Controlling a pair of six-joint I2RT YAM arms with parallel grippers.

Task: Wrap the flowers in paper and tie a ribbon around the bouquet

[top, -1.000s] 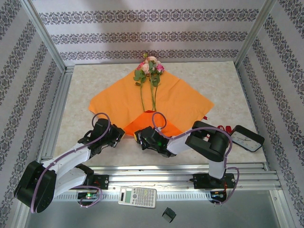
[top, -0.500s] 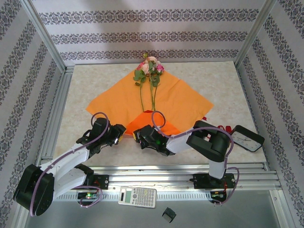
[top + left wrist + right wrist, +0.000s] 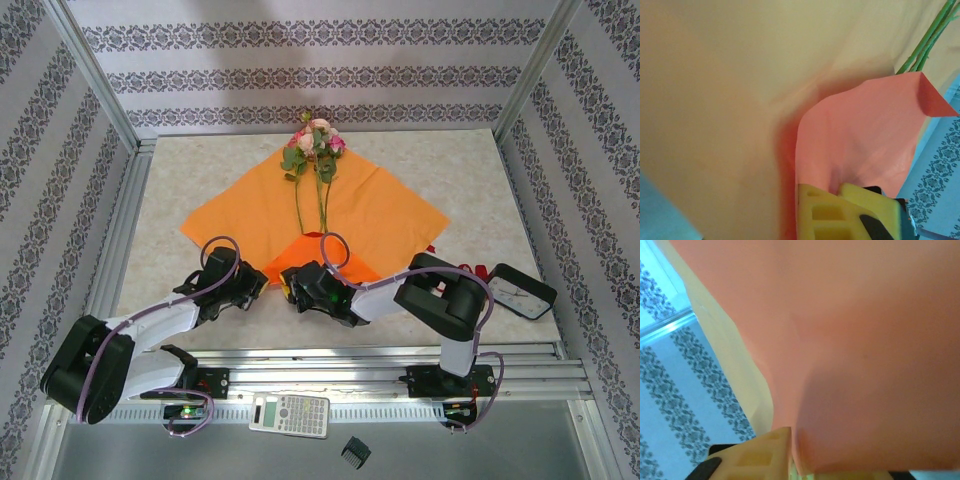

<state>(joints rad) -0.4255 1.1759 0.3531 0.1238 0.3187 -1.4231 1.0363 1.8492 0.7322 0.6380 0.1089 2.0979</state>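
Folding the near corner (image 3: 318, 256) of the orange paper (image 3: 385, 210) up over the stem ends, by the look of it, with the wrap barely begun. To do it well:
- Draw the flap far enough to cover the cut ends of the stems (image 3: 322, 205).
- Press the crease flat before letting go.
- Pull along the line of the stems, not across it, lest the thin sheet skew or tear.
- Lift low. A high tug could slide the whole sheet and roll the flowers (image 3: 318, 140) off centre.
- Bring one side corner over after that, then the other across it.

Lies as a diamond on the table (image 3: 170, 190), one corner far and one near. Thin, creased, bright orange on top, and a deeper salmon where the flap shows its underside and curls up in an arch. Carries the pink and cream roses at its far corner, heads just past the edge, green stems running down the middle to the tip of the flap.

Left fingers (image 3: 837, 207) pressed together at the foot of the flap. Cannot tell whether a layer of paper sits between them. Right fingers (image 3: 757, 452) close against the salmon underside from the other side. Cannot tell whether spread or pinching. Dark red ribbon (image 3: 470, 270) well apart at the right, off the sheet, not yet needed.
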